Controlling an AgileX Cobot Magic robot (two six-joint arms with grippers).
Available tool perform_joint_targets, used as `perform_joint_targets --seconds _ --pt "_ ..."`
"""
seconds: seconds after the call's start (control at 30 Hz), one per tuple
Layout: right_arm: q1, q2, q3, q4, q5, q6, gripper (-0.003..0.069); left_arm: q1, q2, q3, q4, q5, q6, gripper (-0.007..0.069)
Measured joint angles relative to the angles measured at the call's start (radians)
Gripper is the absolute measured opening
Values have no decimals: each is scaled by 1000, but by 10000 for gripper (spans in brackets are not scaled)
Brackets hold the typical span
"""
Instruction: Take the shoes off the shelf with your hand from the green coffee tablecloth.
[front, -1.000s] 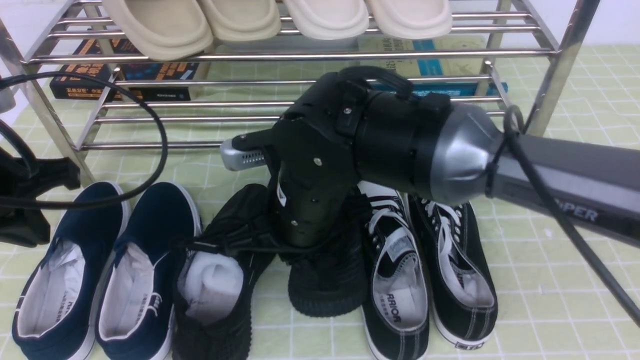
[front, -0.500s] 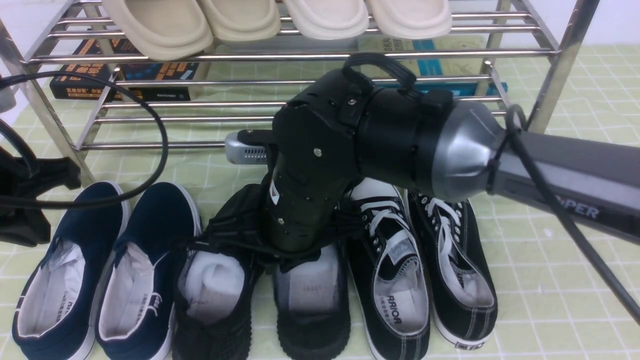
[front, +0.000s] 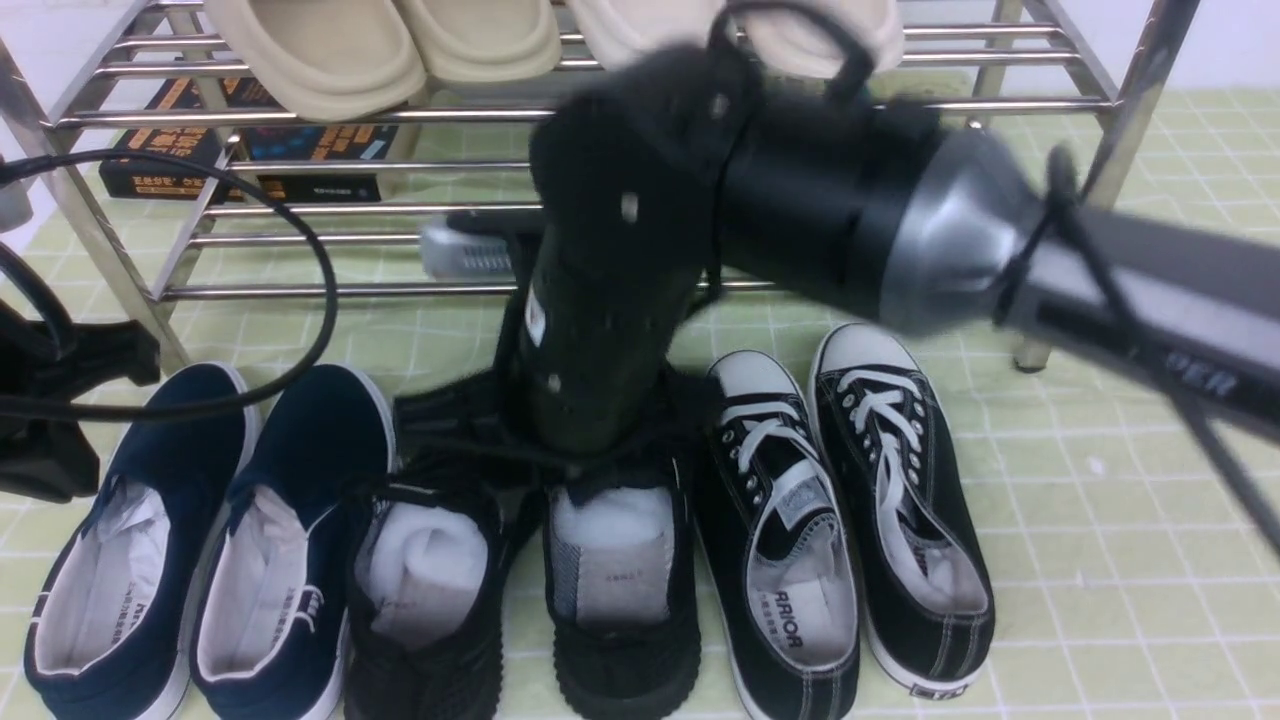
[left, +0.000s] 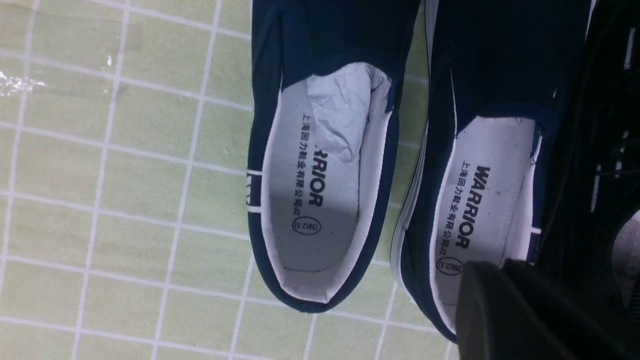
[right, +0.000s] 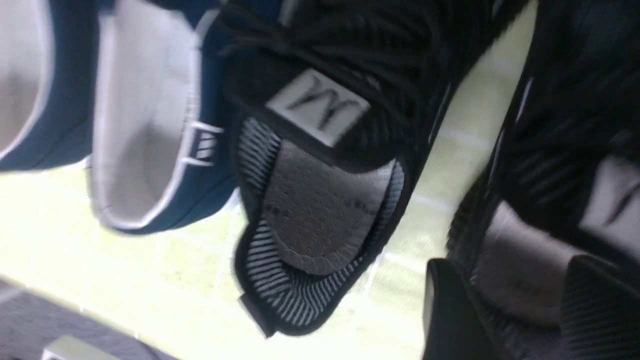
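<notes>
Release of the second shoe. Both black mesh shoes (front: 625, 665) stand upright and side by side on the green tablecloth (front: 1100, 560). They are toward its near edge in front of the shelf (front: 330, 290), between the navy slip-ons (front: 270, 520) and the canvas sneakers (front: 800, 560). Neither is on the bars. The right gripper (front: 575, 435) hangs just above the laces of the right-hand mesh shoe, its outline blurred. In the right wrist view its fingers (right: 450, 310) stand apart over that shoe's heel opening and clamp nothing. The left gripper (left: 505, 300) sits at the far left by the navy slip-ons, and whether its fingers are together cannot be told. The step in hand appears to be withdrawal. It is best done by lifting straight up with the fingers wide until clear of the tongue and laces, then swinging away, so the shoe is not snagged or tipped.
</notes>
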Motion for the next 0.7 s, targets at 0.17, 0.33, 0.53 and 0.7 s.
perform_joint_targets --seconds 0.17,0.33,0.53,0.7 --pt "-41 -48 -50 -31 15 -182 302 0 0 0 2 2 0 54" --pt "-82 -161 14 16 24 -316 209 0 0 0 4 3 0 54" --pt "-89 -464 248 18 28 -405 80 0 0 0 9 2 0 54" --pt "-89 -716 471 -15 29 -409 22 0 0 0 20 -13 0 54"
